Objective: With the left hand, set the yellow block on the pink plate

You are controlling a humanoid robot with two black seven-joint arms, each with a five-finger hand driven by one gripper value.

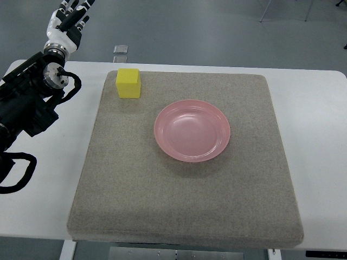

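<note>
Nothing's grasped yet: the left hand (69,20) hangs empty, fingers loosely extended, at upper left. Next it must reach the yellow block (128,83), left of the pink plate (192,130).

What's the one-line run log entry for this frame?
left hand: open, raised past table's far-left edge, holding nothing | yellow block: on mat, far-left corner | pink plate: empty, mat centre | right arm: unseen
</note>
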